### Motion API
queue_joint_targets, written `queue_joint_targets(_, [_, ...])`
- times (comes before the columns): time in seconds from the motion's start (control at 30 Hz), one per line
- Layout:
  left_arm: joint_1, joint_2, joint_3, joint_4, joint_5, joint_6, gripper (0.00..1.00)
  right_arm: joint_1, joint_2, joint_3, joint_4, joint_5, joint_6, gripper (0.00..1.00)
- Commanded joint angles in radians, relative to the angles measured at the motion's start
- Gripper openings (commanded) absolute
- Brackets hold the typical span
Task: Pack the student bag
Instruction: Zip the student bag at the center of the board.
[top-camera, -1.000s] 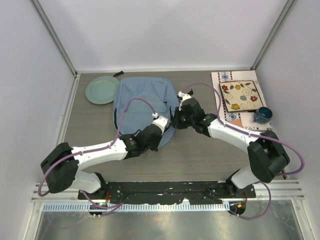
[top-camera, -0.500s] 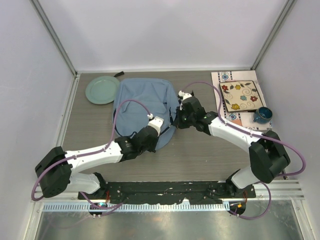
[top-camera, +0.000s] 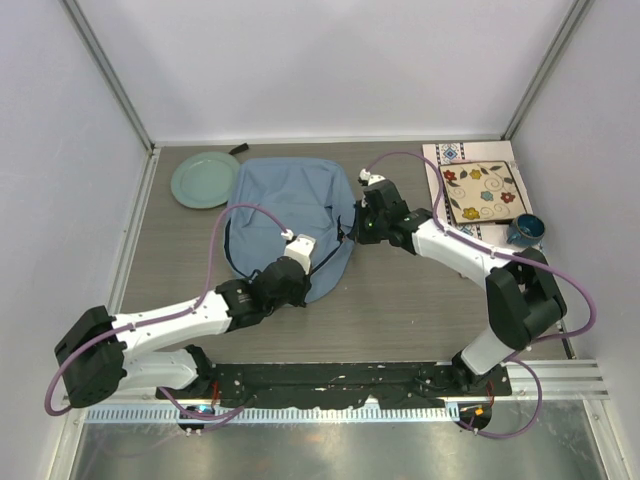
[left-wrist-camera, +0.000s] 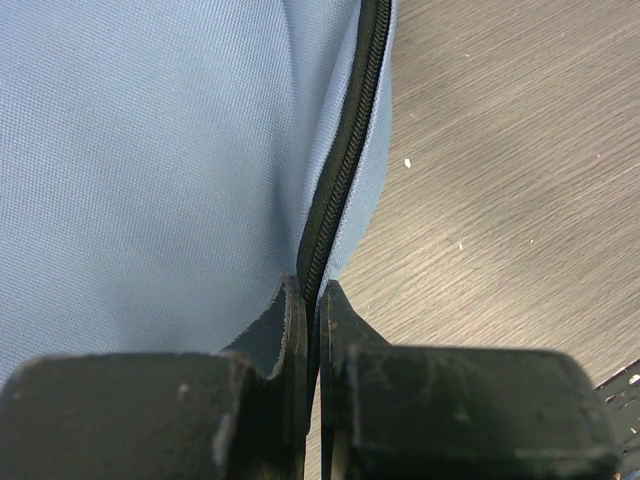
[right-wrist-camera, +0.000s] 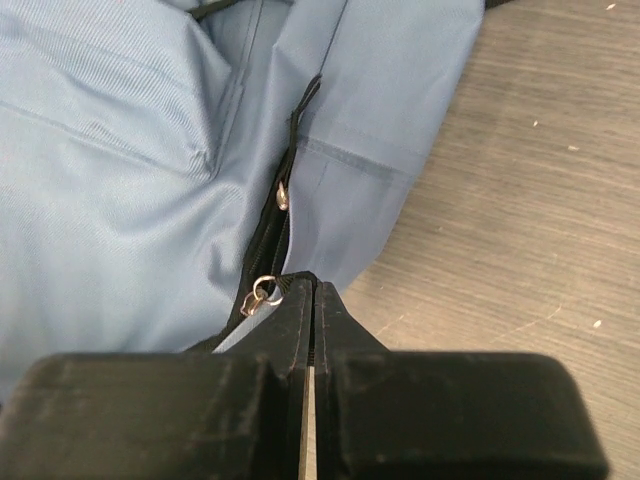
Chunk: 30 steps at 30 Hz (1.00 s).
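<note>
Where the gray wood-grain bench (top-camera: 400, 300) is widest, the blue bag (top-camera: 290, 200) lies flat toward the back, with a pale green plate (top-camera: 204, 179) just beside its left back corner. Well to the right, a flowered square tile (top-camera: 483, 192) rests on a patterned mat (top-camera: 450, 155), and a dark blue mug (top-camera: 524, 230) stands at the mat's near right corner.

The left gripper (top-camera: 312, 252) sits at the bag's near right edge. In the left wrist view its fingers are pressed together (left-wrist-camera: 310, 290) with the dark zipper (left-wrist-camera: 345, 150) running straight into the slit between them, so it is pinching the bag's zipper edge.

The right gripper (top-camera: 352, 228) is at the bag's right edge, farther back. Its fingers are also pressed together (right-wrist-camera: 312, 285), right on the zipper line, with a small metal pull ring (right-wrist-camera: 263, 290) touching the left fingertip. Whether anything is caught between them I cannot tell.
</note>
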Motion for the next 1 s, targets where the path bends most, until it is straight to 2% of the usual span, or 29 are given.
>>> queue_joint_targets(0.0, [-0.03, -0.037, -0.034, -0.104, 0.053, -0.049, 0.0, -0.081, 0.03, 0.085, 0.093, 0.223, -0.01, 0.01])
queue_joint_targets(0.27, [-0.086, -0.019, -0.036, -0.089, 0.068, -0.08, 0.0, -0.121, 0.033, 0.05, 0.125, 0.261, 0.033, 0.01])
queue_joint_targets(0.5, [-0.206, 0.03, -0.016, -0.073, 0.07, -0.104, 0.0, -0.146, 0.014, -0.004, 0.173, 0.25, 0.071, 0.01])
queue_joint_targets(0.8, [-0.295, 0.121, 0.002, -0.055, 0.085, -0.124, 0.0, -0.192, -0.199, -0.235, 0.182, 0.313, 0.149, 0.01])
queue_joint_targets(0.87, [-0.297, 0.131, 0.001, -0.054, 0.087, -0.121, 0.0, -0.193, -0.239, -0.29, 0.185, 0.296, 0.157, 0.01])
queue_joint_targets(0.93, [-0.295, 0.136, 0.006, -0.066, 0.07, -0.12, 0.06, -0.192, -0.292, -0.326, 0.189, 0.249, 0.161, 0.01])
queue_joint_targets(0.97, [-0.295, 0.13, 0.007, -0.069, 0.061, -0.12, 0.06, -0.193, -0.311, -0.359, 0.2, 0.232, 0.168, 0.01])
